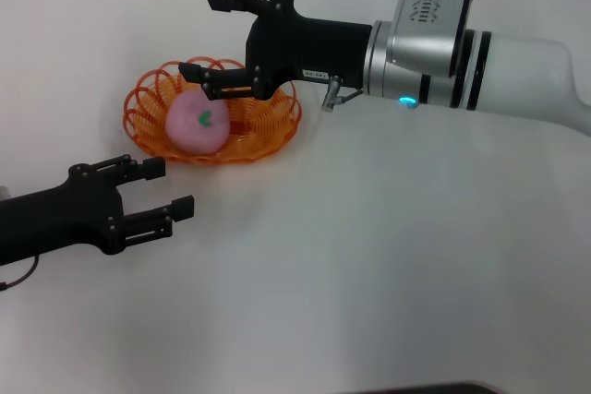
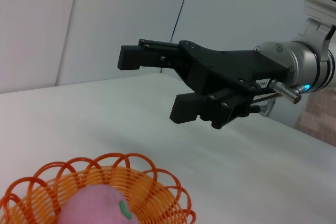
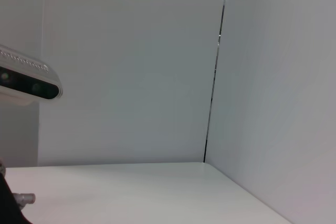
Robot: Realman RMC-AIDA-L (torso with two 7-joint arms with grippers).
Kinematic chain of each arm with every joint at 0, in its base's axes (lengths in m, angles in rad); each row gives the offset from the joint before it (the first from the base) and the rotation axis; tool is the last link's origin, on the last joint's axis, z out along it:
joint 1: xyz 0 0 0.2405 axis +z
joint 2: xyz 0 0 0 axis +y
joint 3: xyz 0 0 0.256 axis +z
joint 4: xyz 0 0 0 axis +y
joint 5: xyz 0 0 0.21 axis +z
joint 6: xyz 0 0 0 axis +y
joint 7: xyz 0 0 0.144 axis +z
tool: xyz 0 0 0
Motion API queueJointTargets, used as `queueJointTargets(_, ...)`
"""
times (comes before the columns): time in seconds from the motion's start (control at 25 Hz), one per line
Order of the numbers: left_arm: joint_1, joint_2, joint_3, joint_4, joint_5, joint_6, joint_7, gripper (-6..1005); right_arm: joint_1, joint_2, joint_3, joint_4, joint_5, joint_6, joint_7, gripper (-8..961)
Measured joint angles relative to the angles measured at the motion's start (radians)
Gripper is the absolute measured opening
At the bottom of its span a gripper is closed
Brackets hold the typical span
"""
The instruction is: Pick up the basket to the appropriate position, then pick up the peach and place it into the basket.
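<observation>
The round pink peach [image 1: 197, 121] with a green leaf mark is sitting inside the oval orange wire basket [image 1: 148, 99] at ten o'clock on the white tabletop [image 1: 369, 265]. The right hand [image 1: 201, 36] is hovering released above it; the left hand [image 1: 170, 187] is waiting released at eight o'clock.

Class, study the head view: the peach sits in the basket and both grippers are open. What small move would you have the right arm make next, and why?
Probably draw the right gripper back from the basket. The peach already lies inside it, the right gripper's jaws are open and hold nothing, so placing looks done. The left gripper waits open, short of the basket.
</observation>
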State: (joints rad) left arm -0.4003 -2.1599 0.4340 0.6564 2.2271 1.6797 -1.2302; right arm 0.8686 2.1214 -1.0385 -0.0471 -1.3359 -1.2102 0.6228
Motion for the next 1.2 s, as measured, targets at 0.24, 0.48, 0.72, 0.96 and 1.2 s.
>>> queueJointTargets(0.24, 0.000, 0.000, 0.000, -0.001, -0.006, 0.000, 0.000, 750, 0.000, 0.000, 0.000, 0.000, 0.000, 0.000, 0.000, 956)
queueJointTargets(0.48, 0.000, 0.000, 0.000, -0.001, -0.007, 0.001, 0.000, 750, -0.002, -0.008, -0.005, -0.011, 0.000, -0.016, 0.068, 955)
queueJointTargets(0.72, -0.003, 0.000, -0.001, -0.001, -0.008, 0.002, -0.001, 751, -0.057, -0.022, -0.033, -0.096, -0.044, -0.056, 0.172, 955)
queueJointTargets(0.96, -0.009, 0.001, -0.006, -0.001, -0.008, -0.003, -0.002, 751, -0.224, -0.032, -0.090, -0.324, -0.117, -0.126, 0.329, 956)
queueJointTargets(1.2, -0.014, 0.000, -0.008, -0.007, -0.009, -0.008, -0.004, 751, -0.417, -0.042, -0.089, -0.629, -0.276, -0.197, 0.543, 956)
